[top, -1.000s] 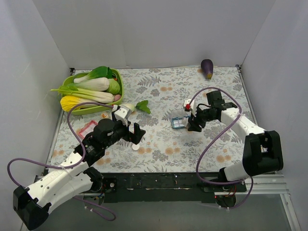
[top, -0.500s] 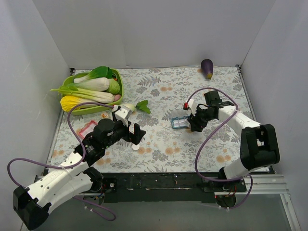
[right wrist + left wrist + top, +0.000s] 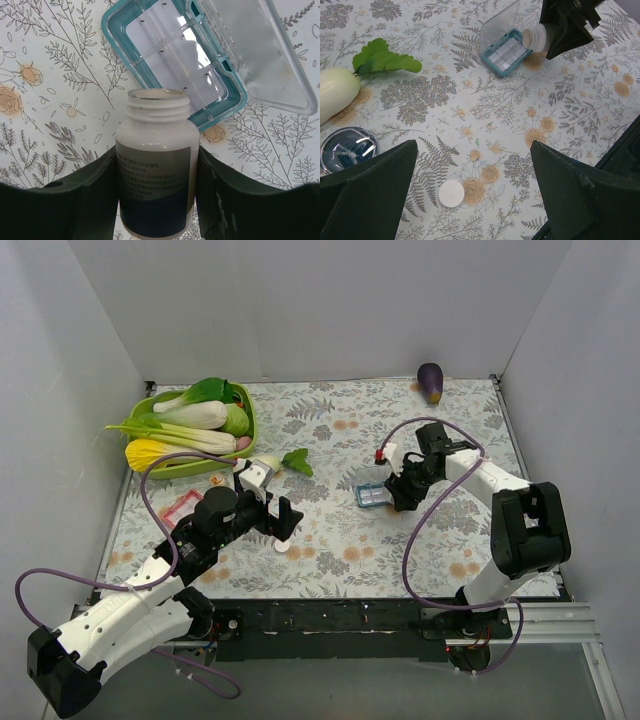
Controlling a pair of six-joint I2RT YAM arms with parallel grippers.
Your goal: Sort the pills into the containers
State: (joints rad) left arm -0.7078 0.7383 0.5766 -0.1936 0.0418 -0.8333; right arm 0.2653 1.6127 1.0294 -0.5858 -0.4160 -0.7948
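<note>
Floral cloth [image 3: 340, 430], gridded tray [image 3: 112, 27] (teal-rimmed), white bottle [image 3: 157, 165]

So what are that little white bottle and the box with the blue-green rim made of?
The bottle looks like milky white plastic, fairly matte: moulded screw threads at its open neck, a printed label round it. The box seems hard plastic too: opaque teal rim, glossy see-through compartments, and a clear lid with glare on it.

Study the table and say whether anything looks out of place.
The white radish with green leaves lies loose outside the green plastic basket, and a purple aubergine sits alone at the far edge.
</note>
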